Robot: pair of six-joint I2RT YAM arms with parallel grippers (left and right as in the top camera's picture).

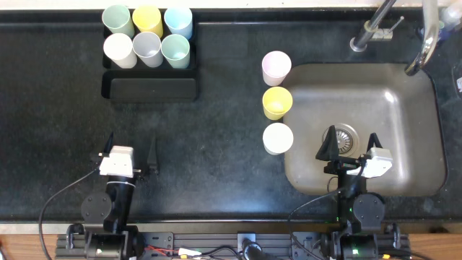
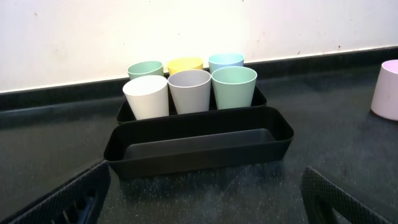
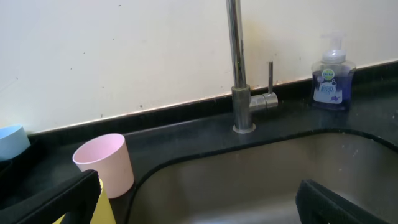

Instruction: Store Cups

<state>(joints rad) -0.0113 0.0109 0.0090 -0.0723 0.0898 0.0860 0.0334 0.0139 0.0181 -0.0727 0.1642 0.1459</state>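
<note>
Three loose cups stand in a column on the dark counter just left of the sink: a pink cup (image 1: 276,66) (image 3: 106,163) (image 2: 387,90), a yellow cup (image 1: 277,102) and a white cup (image 1: 278,138). At the back left, a black tray (image 1: 149,72) holds several upright cups (image 1: 148,36) (image 2: 189,84), and an empty black tray (image 1: 150,89) (image 2: 199,146) sits in front of it. My left gripper (image 1: 131,152) (image 2: 199,199) rests open near the front, facing the trays. My right gripper (image 1: 351,144) (image 3: 199,202) hangs open over the sink, holding nothing.
A steel sink (image 1: 404,108) fills the right side, with a tap (image 1: 375,27) (image 3: 239,68) behind it. A soap bottle (image 3: 334,73) stands at the back wall. Bare dark counter (image 1: 216,159) lies between the trays and the loose cups.
</note>
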